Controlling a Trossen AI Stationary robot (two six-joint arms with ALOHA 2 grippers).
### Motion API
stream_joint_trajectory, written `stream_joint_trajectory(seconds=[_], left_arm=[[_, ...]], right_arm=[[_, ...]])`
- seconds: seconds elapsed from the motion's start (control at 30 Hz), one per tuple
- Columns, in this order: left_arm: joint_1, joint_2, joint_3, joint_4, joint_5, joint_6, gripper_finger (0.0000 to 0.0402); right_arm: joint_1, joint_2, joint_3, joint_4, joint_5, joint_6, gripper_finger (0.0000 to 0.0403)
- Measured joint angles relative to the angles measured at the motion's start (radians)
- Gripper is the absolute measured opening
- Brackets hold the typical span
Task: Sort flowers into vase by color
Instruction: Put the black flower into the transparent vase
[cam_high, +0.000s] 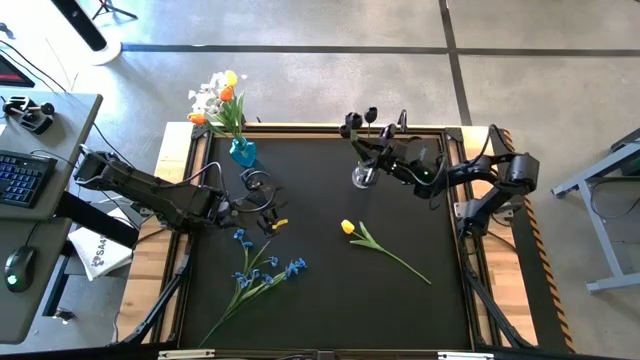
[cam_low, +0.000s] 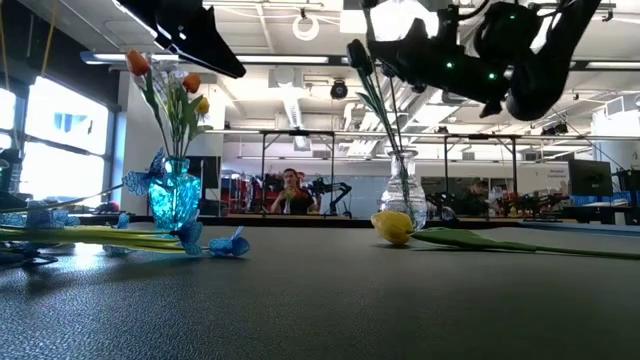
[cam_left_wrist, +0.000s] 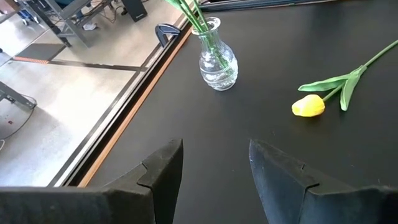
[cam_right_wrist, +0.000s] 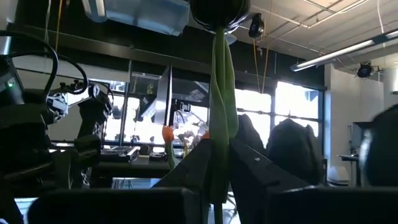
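The right gripper (cam_right_wrist: 214, 168) has its jaws clamped on the green stem of a dark tulip (cam_right_wrist: 217, 12), held upright above the clear vase (cam_high: 362, 177) at the far side of the surface (cam_high: 330, 290). The left gripper (cam_left_wrist: 214, 171) hangs with jaws apart, nothing between them, just above the blue sprays (cam_high: 262, 272). A yellow tulip (cam_high: 348, 227) lies mid-surface. The blue vase (cam_high: 243, 152) at the far left holds white, orange and yellow flowers (cam_high: 220, 100).

The black desk (cam_high: 330, 290) has a matt, finely pebbled surface edged with pale wood. Beneath the right claw (cam_high: 362, 150) stands a glossy clear glass vase (cam_high: 362, 178); beyond the left claw (cam_high: 262, 212) is a shiny translucent blue glass vase (cam_high: 243, 152).
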Motion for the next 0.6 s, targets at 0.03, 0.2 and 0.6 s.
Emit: stream_joint_trajectory(seconds=[0.03, 0.2, 0.6], left_arm=[[0.000, 0.000, 0.000, 0.000, 0.001, 0.000, 0.0172], [0.000, 0.000, 0.000, 0.001, 0.001, 0.000, 0.0172], [0.000, 0.000, 0.000, 0.006, 0.001, -0.001, 0.0172]], right_arm=[[0.000, -0.014, -0.016, 0.000, 0.009, -0.005, 0.0047], [0.000, -0.079, -0.073, -0.030, 0.091, 0.006, 0.0048], [0.000, -0.093, -0.077, -0.236, 0.182, 0.040, 0.0055]])
